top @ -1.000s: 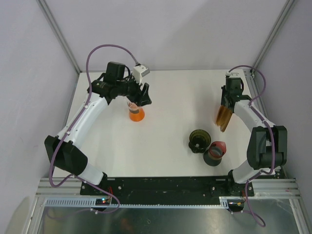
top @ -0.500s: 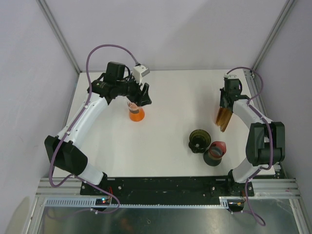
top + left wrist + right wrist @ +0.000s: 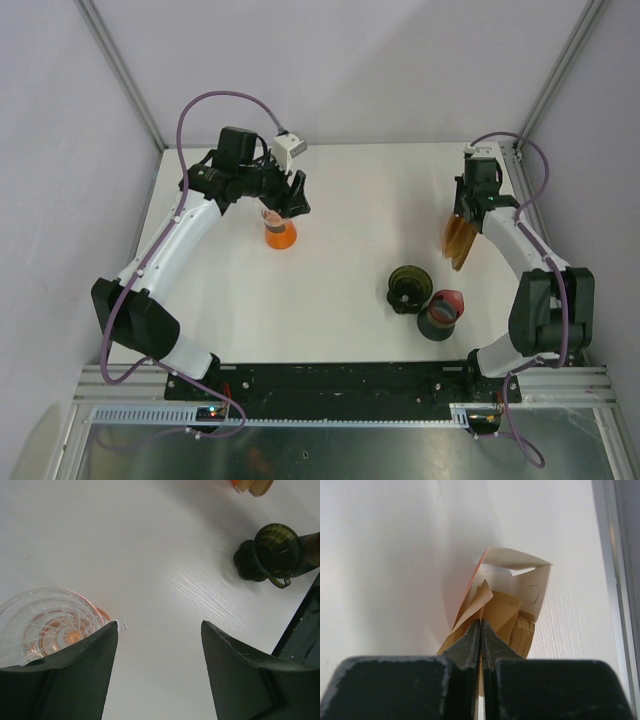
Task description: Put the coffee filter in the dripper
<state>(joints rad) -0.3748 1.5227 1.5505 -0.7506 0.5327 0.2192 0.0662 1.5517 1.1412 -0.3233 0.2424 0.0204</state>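
Your right fingers (image 3: 472,642): clamped on a brown coffee filter (image 3: 476,602) at the box (image 3: 532,582). Your left fingers (image 3: 85,670): wide, beside the dripper (image 3: 45,625).

- My left finger (image 3: 55,680) is covering the near rim of the clear dripper (image 3: 45,625); the frame edge is cutting off its left side.
- My right fingers (image 3: 467,645) are hiding the lower part of the filter (image 3: 472,607) and the box (image 3: 540,587).
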